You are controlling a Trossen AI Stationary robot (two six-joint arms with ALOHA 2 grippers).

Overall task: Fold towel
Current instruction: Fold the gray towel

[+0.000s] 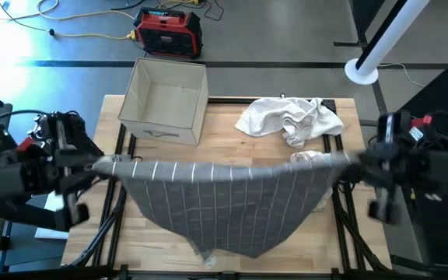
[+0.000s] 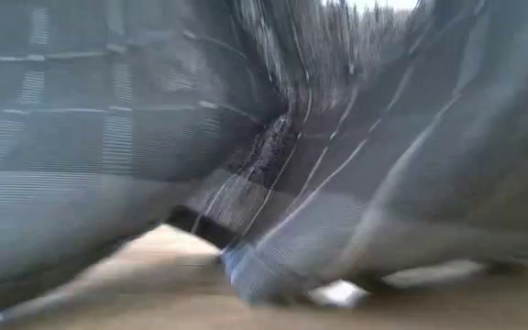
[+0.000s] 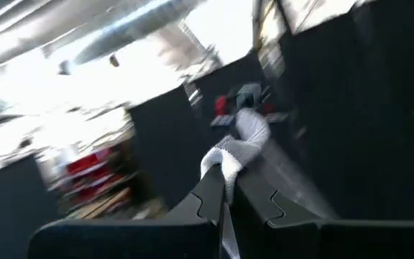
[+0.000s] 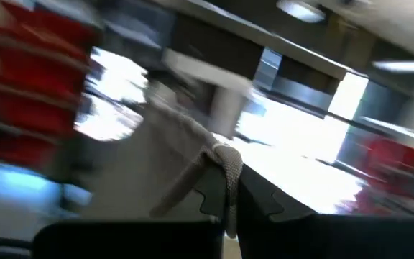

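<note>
High view: grey towel (image 1: pixel 224 204) held stretched above the table (image 1: pixel 341 233), top edge taut between the two arms, lower part sagging to a point near the table's front edge. Left gripper (image 1: pixel 106 163) pinches the left corner; right gripper (image 1: pixel 347 159) pinches the right. A crumpled white cloth (image 1: pixel 290 118) lies behind the towel, an open box (image 1: pixel 166 99) at the back left. Front half of the table is bare under the towel.

Low view: towel (image 2: pixel 154 119) fills the frame, its hanging tip just above the wood; grippers not visible.

Left wrist view: left gripper (image 3: pixel 225 196) is closed tight on a bunched corner (image 3: pixel 239 140) of cloth.

Right wrist view: right gripper (image 4: pixel 225 194) likewise clamped on its corner (image 4: pixel 218 162).

Judgement: to lay it well, keep both corners level and the top edge taut, lower the tip first, then drag flat. Open room lies forward; the white cloth and box crowd the back, so stay clear of them.
</note>
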